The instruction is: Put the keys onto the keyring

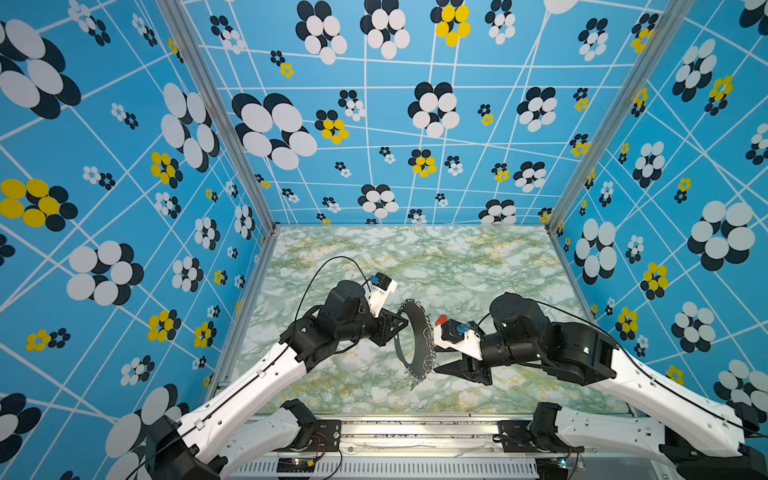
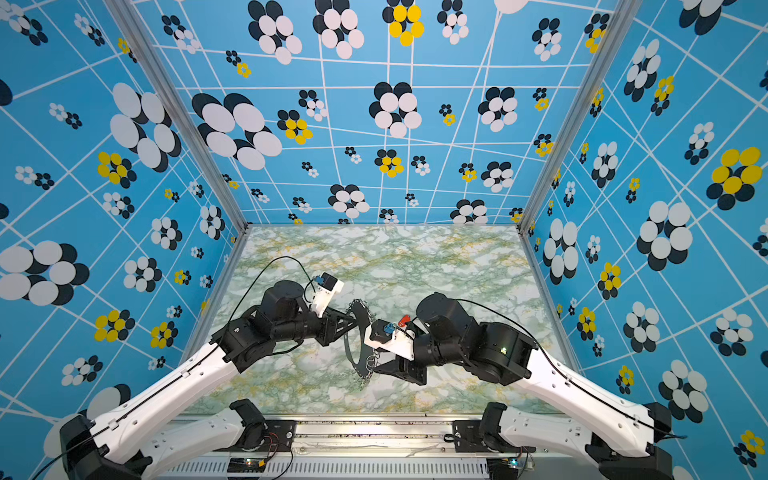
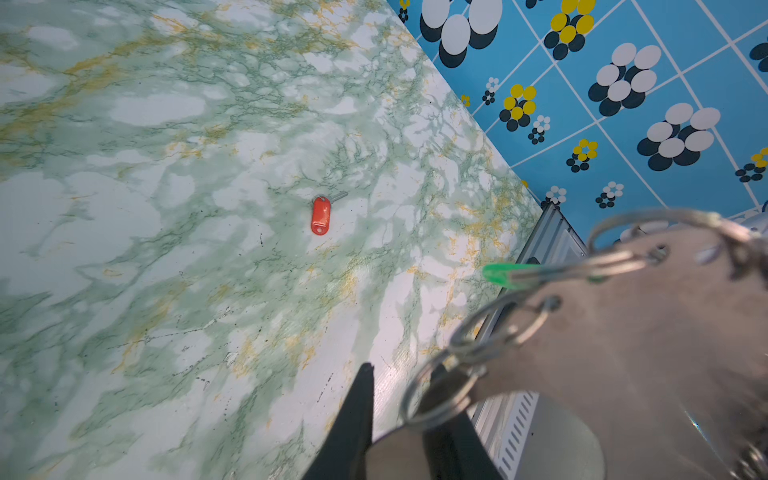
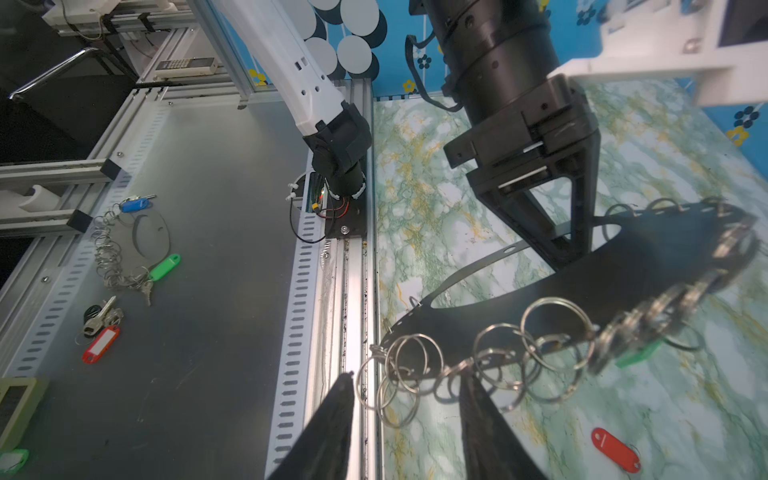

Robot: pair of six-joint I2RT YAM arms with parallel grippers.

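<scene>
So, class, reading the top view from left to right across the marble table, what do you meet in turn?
The left gripper, jaws shut on the keyring → keyring → red key tag → right arm's black wrist joint. The right gripper is left out because it overlaps the keyring's rings.
</scene>
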